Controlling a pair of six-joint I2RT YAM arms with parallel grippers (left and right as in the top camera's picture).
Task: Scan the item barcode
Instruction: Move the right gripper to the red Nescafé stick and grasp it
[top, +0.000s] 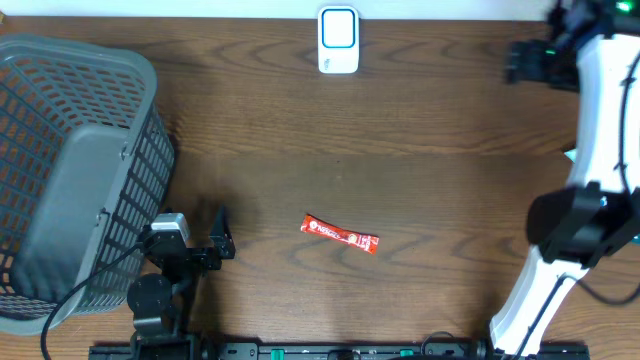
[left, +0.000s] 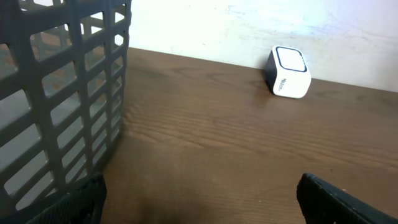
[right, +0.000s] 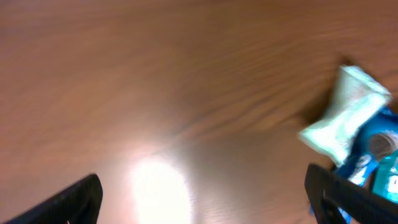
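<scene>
- Your right pincer (right: 202, 186) is spread wide with nothing between its fingers. It hangs at the far right of the table (top: 420, 150), over bare wood, with a blue-and-white packet (right: 345, 115) just to its right.
- Your left pincer (left: 199, 186) is spread too and empty. It sits low at the near left beside the basket (top: 140, 160) and faces the far edge.
- The red sachet (top: 340, 233) lies flat on the table, near side of the middle and well apart from both pincers.
- The scanner (top: 338, 40) stands at the far edge, in the middle, with its window turned up.
- No item is in hand, so the step looks like picking one up. I judge the sachet to be the one to scan.
- Next, bring a pincer over the sachet, pinch it across its narrow width, and carry it far to the scanner, barcode toward the window. The left pincer is the closer one.
</scene>
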